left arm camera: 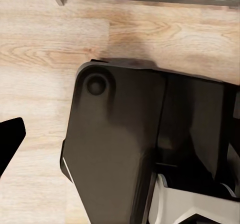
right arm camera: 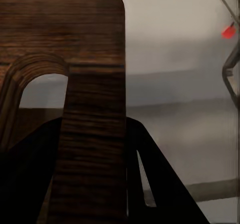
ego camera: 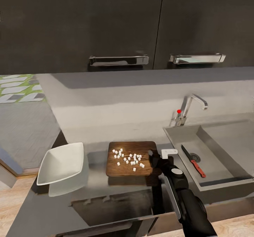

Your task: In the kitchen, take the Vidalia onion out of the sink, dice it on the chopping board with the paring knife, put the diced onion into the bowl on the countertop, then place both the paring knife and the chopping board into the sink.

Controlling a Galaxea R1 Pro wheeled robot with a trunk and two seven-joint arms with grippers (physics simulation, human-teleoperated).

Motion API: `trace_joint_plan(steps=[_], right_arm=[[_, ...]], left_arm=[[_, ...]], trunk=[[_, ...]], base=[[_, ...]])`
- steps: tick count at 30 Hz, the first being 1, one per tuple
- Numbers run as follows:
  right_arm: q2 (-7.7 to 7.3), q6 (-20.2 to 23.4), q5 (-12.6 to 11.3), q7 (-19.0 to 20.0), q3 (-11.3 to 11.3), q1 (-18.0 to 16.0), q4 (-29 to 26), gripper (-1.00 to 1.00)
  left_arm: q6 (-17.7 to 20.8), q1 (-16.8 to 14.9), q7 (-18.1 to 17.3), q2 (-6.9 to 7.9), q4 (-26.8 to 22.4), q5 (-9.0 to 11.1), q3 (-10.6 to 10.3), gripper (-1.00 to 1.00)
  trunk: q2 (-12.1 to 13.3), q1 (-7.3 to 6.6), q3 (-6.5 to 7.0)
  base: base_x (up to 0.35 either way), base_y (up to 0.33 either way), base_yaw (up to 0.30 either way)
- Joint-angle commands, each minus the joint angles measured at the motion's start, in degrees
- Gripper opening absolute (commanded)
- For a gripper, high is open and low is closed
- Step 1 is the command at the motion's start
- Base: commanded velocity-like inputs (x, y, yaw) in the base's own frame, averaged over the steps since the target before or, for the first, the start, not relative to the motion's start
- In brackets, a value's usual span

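Note:
The brown chopping board (ego camera: 130,158) is held up above the grey countertop (ego camera: 98,186) with several white onion dice (ego camera: 128,157) scattered on it. My right gripper (ego camera: 153,156) is at the board's right end, shut on the wooden strip beside the handle slot (right arm camera: 42,91); the wrist view shows dark fingers (right arm camera: 150,179) on both sides of the chopping board (right arm camera: 92,59). The white bowl (ego camera: 61,163) stands empty left of the board. The paring knife (ego camera: 193,161) lies in the sink (ego camera: 176,133) with its red handle toward me. A black fingertip (left arm camera: 11,143) of my left gripper hangs over the wood floor.
The chrome faucet (ego camera: 190,106) with its red knob (ego camera: 179,111) rises behind the sink's left corner. Dark wall cabinets (ego camera: 120,22) with steel handles hang above the counter. My own dark base (left arm camera: 125,149) shows below the left wrist.

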Motion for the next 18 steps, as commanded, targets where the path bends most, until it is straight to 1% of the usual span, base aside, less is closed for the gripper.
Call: trace_joint_plan(steps=[1, 8, 13, 18], right_arm=[[0.0, 0.38, 0.45, -0.09, 0.08, -0.05, -0.06, -1.0], [0.0, 0.38, 0.44, -0.09, 0.21, -0.05, -0.06, -1.0], [0.0, 0.38, 0.43, -0.09, 0.25, -0.05, -0.06, -1.0], [0.0, 0.38, 0.45, -0.09, 0.26, -0.05, -0.06, -1.0]], left_arm=[[-0.12, 0.02, 0.2, 0.01, -0.07, 0.57, -0.13, 1.0], [-0.12, 0.02, 0.2, 0.01, -0.06, 0.56, -0.13, 1.0], [-0.12, 0.02, 0.2, 0.02, -0.06, 0.6, -0.13, 1.0], [-0.12, 0.02, 0.2, 0.01, -0.06, 0.59, -0.13, 1.0]], trunk=[[-0.11, 0.04, -0.01], [-0.11, 0.04, 0.63], [-0.11, 0.04, 1.09], [-0.11, 0.04, 1.55]], base=[[-0.007, 0.0, -0.057], [-0.002, 0.0, -0.014], [-0.057, 0.007, -0.001], [-0.089, 0.161, 0.0]])
